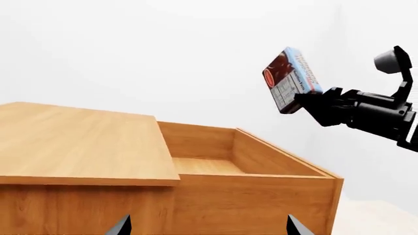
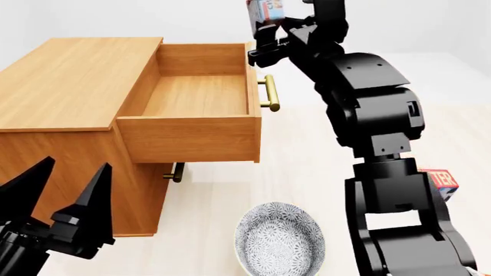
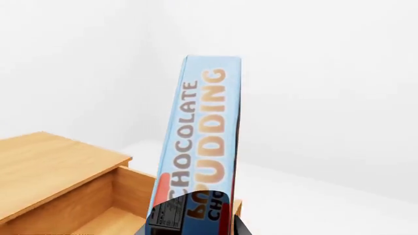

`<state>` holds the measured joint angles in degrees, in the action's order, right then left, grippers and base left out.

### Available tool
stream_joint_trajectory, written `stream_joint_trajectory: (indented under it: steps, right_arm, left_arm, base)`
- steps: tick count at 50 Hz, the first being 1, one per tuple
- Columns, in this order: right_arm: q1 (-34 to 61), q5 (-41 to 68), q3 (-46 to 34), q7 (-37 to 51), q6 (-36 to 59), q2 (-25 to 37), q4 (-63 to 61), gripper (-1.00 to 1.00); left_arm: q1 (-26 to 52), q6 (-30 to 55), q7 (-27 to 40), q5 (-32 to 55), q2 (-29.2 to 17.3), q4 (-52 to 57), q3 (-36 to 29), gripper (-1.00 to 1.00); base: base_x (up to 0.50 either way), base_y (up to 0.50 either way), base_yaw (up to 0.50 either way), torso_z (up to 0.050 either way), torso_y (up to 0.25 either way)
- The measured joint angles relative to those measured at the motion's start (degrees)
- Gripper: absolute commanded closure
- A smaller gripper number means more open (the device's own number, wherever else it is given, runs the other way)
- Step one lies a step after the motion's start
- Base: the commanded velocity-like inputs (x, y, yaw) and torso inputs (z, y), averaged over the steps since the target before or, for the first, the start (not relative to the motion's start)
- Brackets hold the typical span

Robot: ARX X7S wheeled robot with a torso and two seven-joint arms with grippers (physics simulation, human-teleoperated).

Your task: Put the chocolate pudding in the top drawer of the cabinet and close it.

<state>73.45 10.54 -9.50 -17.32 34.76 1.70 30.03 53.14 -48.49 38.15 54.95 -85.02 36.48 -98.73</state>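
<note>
The right gripper (image 1: pixel 307 100) is shut tight on the pudding (image 1: pixel 289 78). It holds the box by its low end, so the box sticks up and leans a little. The box is up in the air, above the front corner of the open drawer (image 2: pixel 188 98), on the side where the right arm (image 2: pixel 372 109) reaches in. It is not touching the wood. In the right wrist view the thin blue side of the pudding (image 3: pixel 202 142) fills the middle, with the words "CHOCOLATE PUDDING" running along it, and the drawer shows low behind it.

The drawer is pulled far out of the cabinet (image 2: pixel 77 80). Inside you can see only its bare wood floor. Its brass handle (image 2: pixel 270 93) sits on the front, just under the gripper. The lower drawer is shut, and a bit of its small handle (image 2: pixel 176 172) peeks out below.

The left gripper (image 2: pixel 69 190) is low and near the cabinet's front corner. Its two black fingers are spread apart and hold nothing.

On the floor in front sits a gray patterned bowl (image 2: pixel 280 241). A red box (image 2: pixel 443 179) peeks out from behind the right arm.
</note>
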Motion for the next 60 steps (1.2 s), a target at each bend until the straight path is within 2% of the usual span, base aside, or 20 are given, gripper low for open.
stream_joint_trajectory:
  steps: [30,60]
  right_arm:
    - [5.5,14.0,-15.5,-0.9,-5.8,-0.9,11.9,1.0]
    - [5.9,21.9,-21.7,-3.0,0.1,0.5,11.2,1.0]
  left_arm:
    - [-1.2,-1.7,-1.4,1.4,0.2,-1.9,-0.3,-1.0]
    - [-1.8,-1.5,-2.0,2.2,0.5,-2.4,0.0,-1.0]
  base:
    - [0.0,0.0,0.0,0.0,0.0]
    - [0.0,0.0,0.0,0.0,0.0]
